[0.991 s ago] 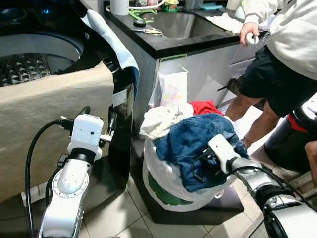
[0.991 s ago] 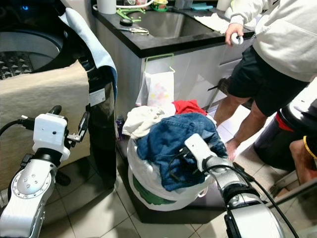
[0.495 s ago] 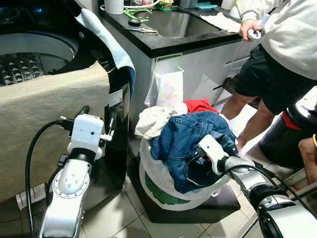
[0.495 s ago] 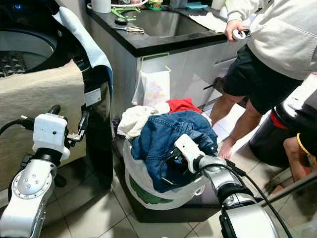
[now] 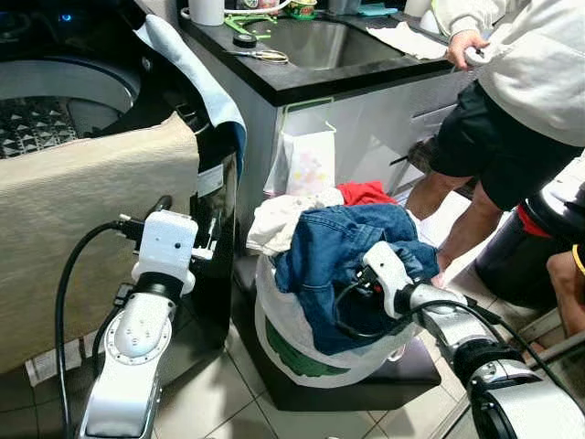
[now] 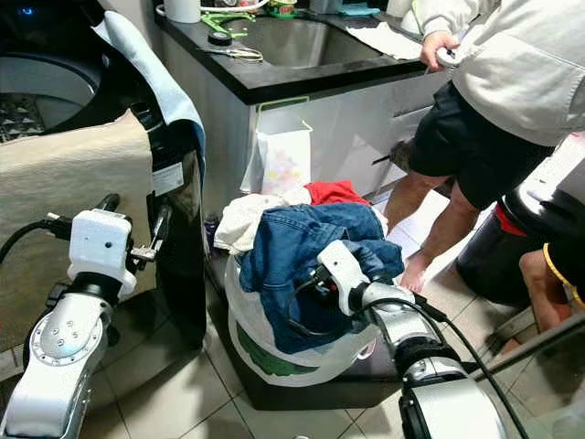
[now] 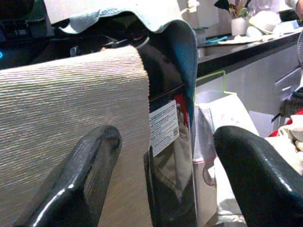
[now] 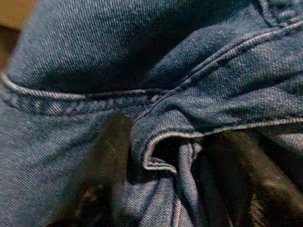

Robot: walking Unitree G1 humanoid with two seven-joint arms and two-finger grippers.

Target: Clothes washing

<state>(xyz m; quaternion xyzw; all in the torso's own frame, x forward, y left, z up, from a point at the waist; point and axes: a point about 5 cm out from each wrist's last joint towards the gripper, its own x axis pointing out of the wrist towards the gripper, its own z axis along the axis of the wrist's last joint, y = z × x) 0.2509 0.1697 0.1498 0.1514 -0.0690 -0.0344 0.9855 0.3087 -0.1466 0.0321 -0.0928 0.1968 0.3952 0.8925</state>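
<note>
Right gripper advanced deeper into denim jeans since earlier frame; hem fold seen between fingers, closure cannot be told. Jeans not lifted from laundry bag. Left gripper held wide beside washer. Load pending.

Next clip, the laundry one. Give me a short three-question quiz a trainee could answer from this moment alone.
1. True or false: the right gripper is pushed into the blue jeans on top of the laundry bag.
2. Which piece is draped over the front of the washing machine? A) red shirt B) beige towel C) white sock
3. Fill in: the left gripper is ___, holding nothing.

Key: 1 true, with a denim fold between its fingers. 2 B, the beige towel. 3 open.
</note>
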